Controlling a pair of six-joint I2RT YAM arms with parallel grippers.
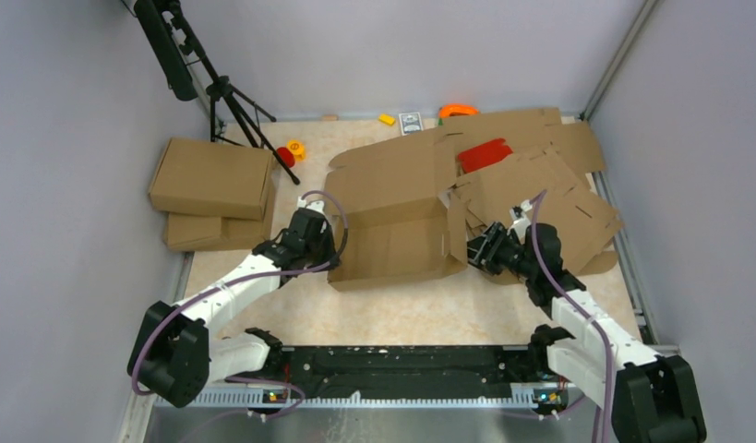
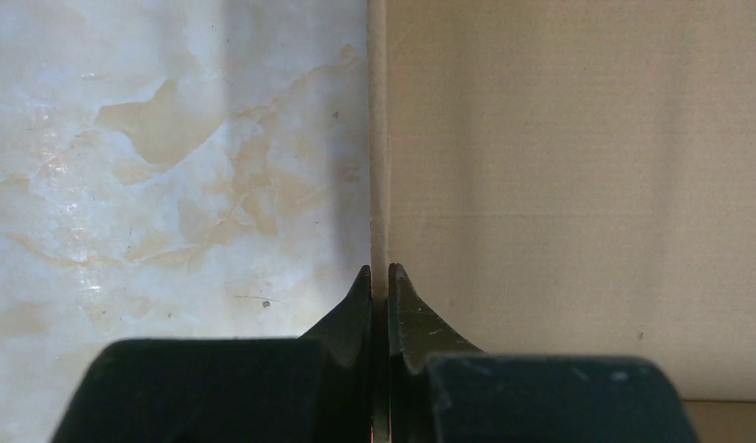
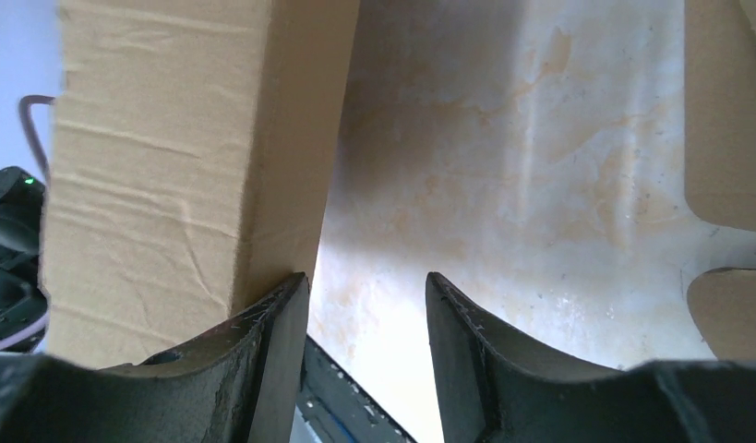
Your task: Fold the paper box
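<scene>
I see the paper box (image 1: 392,242) near the middle of the table (image 1: 402,314). Its side walls are raised and its lid panel lies back toward the far edge. The left gripper (image 2: 379,277) is pinched tight on the box's left wall, with the cardboard edge running straight into its closed fingertips. The right gripper (image 3: 366,286) stands about half open at the box's right wall. That wall sits just at the tip of one finger, and only bare tabletop shows between the jaws. Flat cardboard sheets (image 1: 549,198) are heaped toward the far right corner.
</scene>
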